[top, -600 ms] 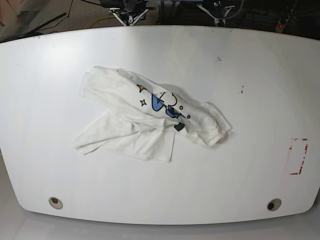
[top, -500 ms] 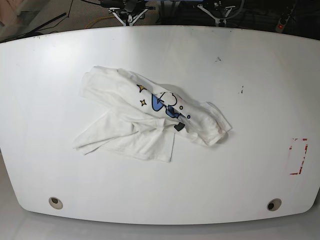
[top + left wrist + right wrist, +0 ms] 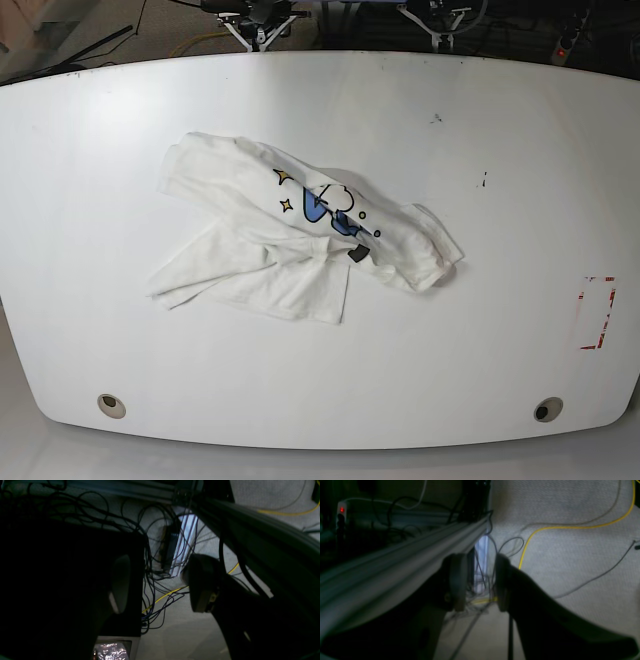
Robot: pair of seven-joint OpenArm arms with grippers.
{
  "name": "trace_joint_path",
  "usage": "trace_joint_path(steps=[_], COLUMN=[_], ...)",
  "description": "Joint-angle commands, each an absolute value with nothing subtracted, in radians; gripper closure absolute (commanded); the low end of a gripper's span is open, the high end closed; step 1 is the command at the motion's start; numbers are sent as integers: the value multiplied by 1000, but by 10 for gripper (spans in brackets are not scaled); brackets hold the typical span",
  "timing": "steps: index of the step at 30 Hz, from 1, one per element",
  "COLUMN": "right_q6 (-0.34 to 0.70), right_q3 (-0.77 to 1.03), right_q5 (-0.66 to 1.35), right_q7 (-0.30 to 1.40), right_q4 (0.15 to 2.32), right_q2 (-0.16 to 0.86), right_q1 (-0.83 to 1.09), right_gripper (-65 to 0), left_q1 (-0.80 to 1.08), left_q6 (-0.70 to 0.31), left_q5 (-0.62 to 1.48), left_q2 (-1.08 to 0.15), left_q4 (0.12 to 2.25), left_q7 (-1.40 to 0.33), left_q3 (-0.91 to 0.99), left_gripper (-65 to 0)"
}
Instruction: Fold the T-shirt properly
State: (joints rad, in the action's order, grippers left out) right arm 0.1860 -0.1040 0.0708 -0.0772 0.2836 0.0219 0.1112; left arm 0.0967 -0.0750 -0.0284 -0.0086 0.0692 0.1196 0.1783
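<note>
T-shirt point(image 3: 300, 235) sits crumpled on our counter point(image 3: 500, 150), well away from our jaws: left gripper point(image 3: 155, 585) wide, right gripper point(image 3: 478, 580) narrower, both empty.

The base view looks steeply down from above onto the whole white tabletop point(image 3: 480, 330). Both wrist views sit close behind their jaws, facing a carpeted floor point(image 3: 570, 517) strewn with cables point(image 3: 160, 597), off the tabletop.

T-shirt point(image 3: 300, 235) print mostly in view
</note>
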Motion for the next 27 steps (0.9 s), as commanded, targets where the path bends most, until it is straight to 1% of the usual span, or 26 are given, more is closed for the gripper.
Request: trace_joint_path(steps=[1, 19, 27], right_q6=[194, 194, 193], right_q3=[-102, -102, -102], right_q5=[68, 68, 67], right_q7=[-87, -87, -90], right_q4=[283, 285, 291], right_q2=[27, 27, 42], right_q1=[114, 116, 116], right_gripper=[-192, -192, -192], left_q1=[96, 96, 97], left_q6=[-74, -74, -74], left_q5=[-30, -31, -31], left_q2=[-10, -10, -10], left_q4=[73, 73, 73], left_q7=[119, 119, 119], left_q3=[179, 179, 179], left_gripper=[-336, -336, -336])
